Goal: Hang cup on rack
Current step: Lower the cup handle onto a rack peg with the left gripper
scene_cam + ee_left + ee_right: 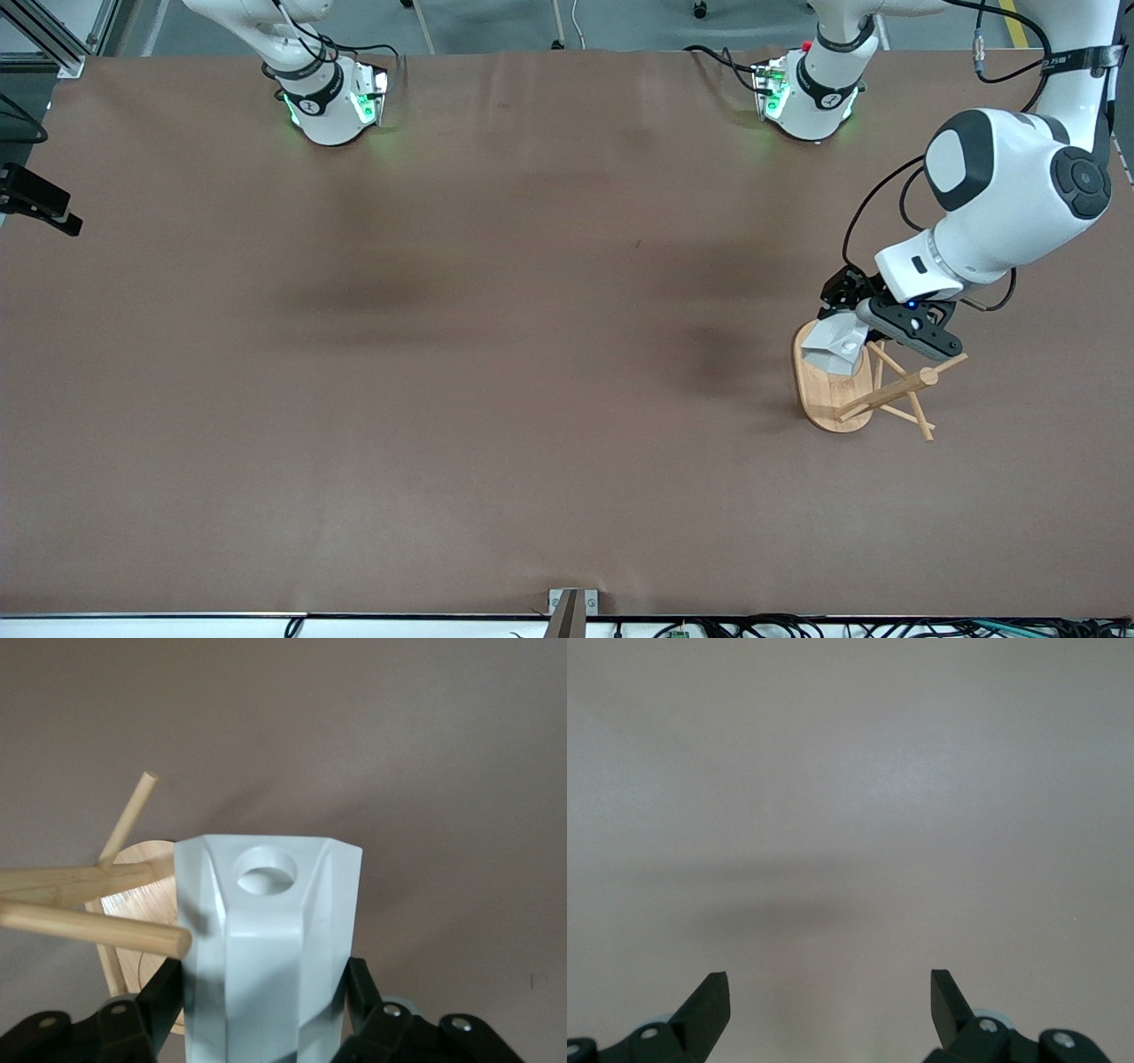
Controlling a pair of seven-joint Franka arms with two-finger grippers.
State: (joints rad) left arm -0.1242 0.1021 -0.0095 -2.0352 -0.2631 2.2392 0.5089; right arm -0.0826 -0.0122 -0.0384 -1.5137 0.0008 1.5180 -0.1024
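Front view: left claw point(855, 330) clamps one white faceted cup point(834, 346) over one bamboo rack point(864, 390), pegs at five o'clock; right claw point(830, 1005) waits, apart, above bare table point(443, 354).

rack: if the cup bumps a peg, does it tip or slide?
Probably steady against a light bump: the rack stands on a broad flat oval base. A sideways push high on a peg gives more leverage, so it may rock or slide on the smooth table. The pegs look thin, so a bump from the cup, held by the left gripper, might flex them.
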